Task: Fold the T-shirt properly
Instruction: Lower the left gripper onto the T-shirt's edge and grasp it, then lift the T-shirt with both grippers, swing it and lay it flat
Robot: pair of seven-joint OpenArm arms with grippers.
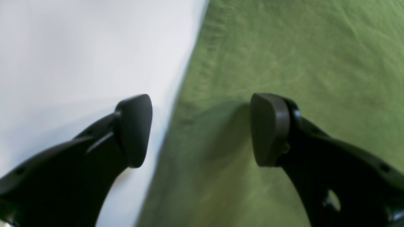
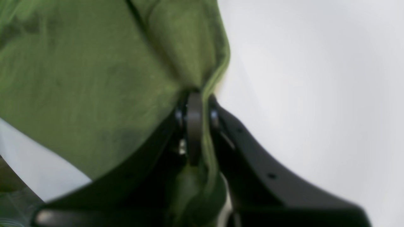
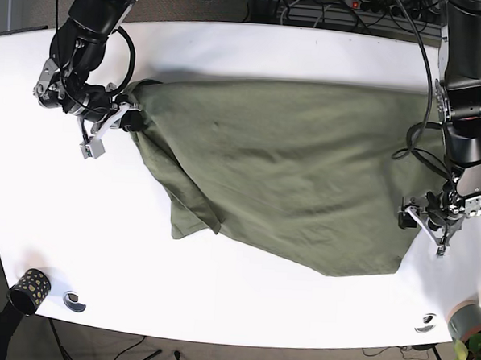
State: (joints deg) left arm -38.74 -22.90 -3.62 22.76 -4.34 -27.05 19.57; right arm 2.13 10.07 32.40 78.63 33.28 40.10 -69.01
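The olive-green T-shirt (image 3: pixel 289 170) lies spread and rumpled across the white table (image 3: pixel 231 50). At its left end my right gripper (image 3: pixel 131 118) is shut on a bunched edge of the cloth; in the right wrist view the T-shirt (image 2: pixel 94 72) is pinched between the fingers (image 2: pixel 194 126) and lifted off the table. My left gripper (image 3: pixel 414 217) hovers at the shirt's right edge. In the left wrist view it (image 1: pixel 202 129) stands open, one fingertip (image 1: pixel 134 129) over the table, the other over the T-shirt (image 1: pixel 284 56), nothing held.
A dark patterned cup (image 3: pixel 30 288) and a small ring-shaped object (image 3: pixel 74 301) sit at the front left table corner. Another small round object (image 3: pixel 425 323) lies at the front right, with a plant pot (image 3: pixel 469 321) just off the corner. Cables run behind the table.
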